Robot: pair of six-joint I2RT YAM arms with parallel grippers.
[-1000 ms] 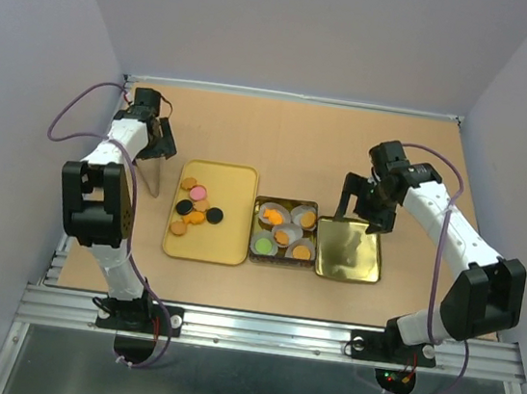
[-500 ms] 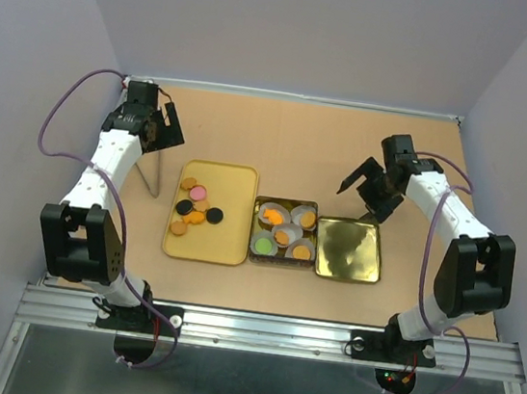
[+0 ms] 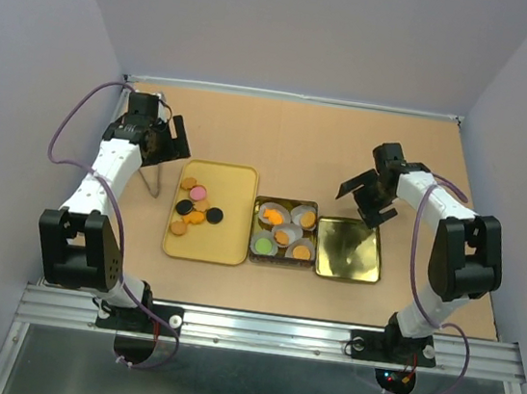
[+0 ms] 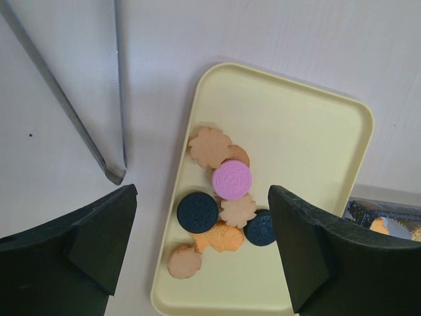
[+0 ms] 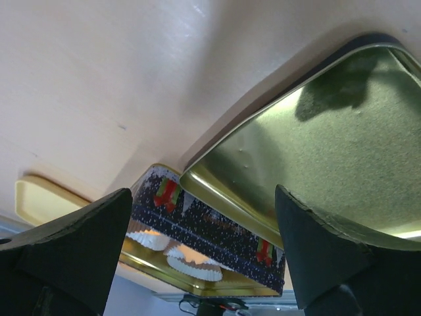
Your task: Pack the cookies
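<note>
Okay, your left gripper [image 3: 169, 141] has its black fingers spread wide with nothing between them. It hangs above the tan wooden table [image 3: 291, 133], near the far left corner of the pale yellow rectangular tray [image 3: 236, 184]. The small flat round cookies [image 3: 196, 206], orange, black and one pink, sit clustered on the tray's left half. More orange and green ones lie in the white fluted paper cups [image 3: 302, 217] inside the dark printed tin [image 3: 253, 230], just right of the tray. The gold square lid [image 3: 348, 252] lies flat against the tin's right side. Your right gripper [image 3: 366, 196] is also spread and empty, above the lid's far edge. The thin metal tongs [image 3: 156, 181] lie left of the tray.
</note>
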